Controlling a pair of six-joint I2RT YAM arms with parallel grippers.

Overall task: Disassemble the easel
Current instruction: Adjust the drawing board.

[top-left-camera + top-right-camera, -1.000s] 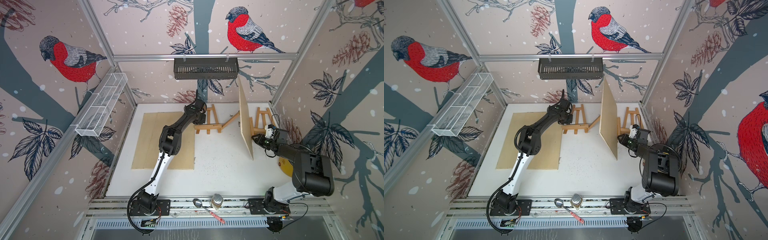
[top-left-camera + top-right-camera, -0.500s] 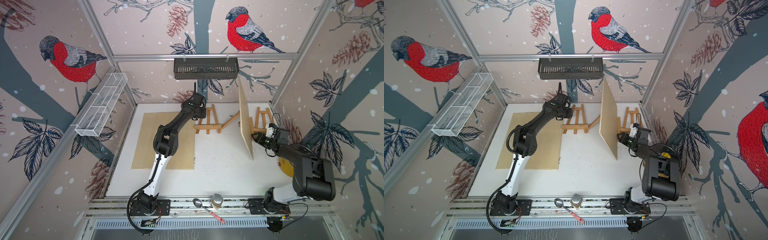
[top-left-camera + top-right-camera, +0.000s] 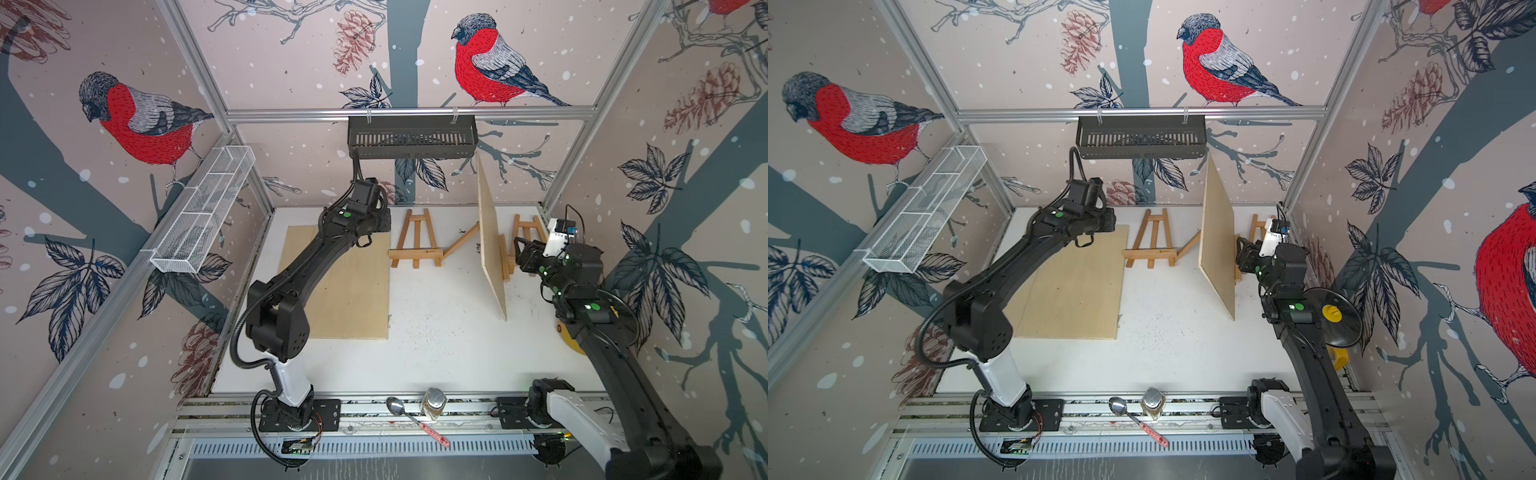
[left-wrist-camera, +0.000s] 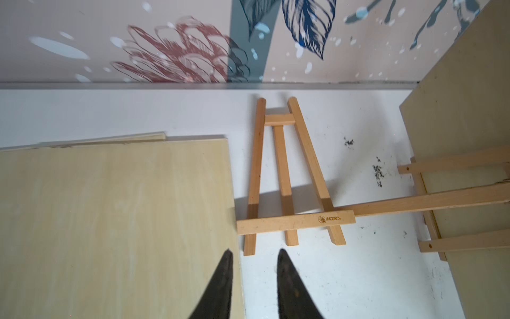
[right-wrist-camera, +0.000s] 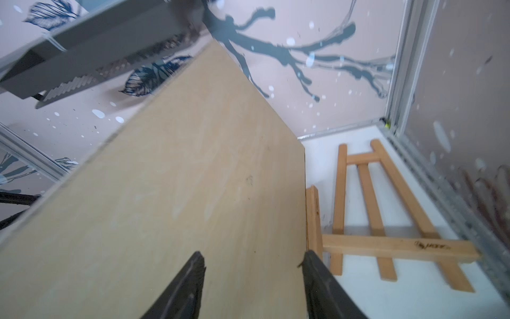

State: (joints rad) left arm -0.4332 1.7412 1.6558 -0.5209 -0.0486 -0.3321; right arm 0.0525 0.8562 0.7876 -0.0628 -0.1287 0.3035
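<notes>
Easel (image 4: 295, 222) lay flat on white table (image 4: 345, 276) by back wall (image 4: 82, 27), rear leg splayed toward upright plywood board (image 5: 193, 179). Left gripper (image 4: 254, 254) hovered just short of it, fingers spread, empty. Right gripper (image 5: 252, 258) also spread, facing board, holding nothing.

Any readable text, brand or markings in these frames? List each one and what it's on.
"Manes", beside a small round logo: burnt into the middle easel's crossbar, left wrist view.
Similar burnt mark on the right-hand easel's crossbar, right wrist view: blurred, unreadable.
Pattern on the red spoon handle: too small to read.
No other text, numbers or signs visible.
</notes>
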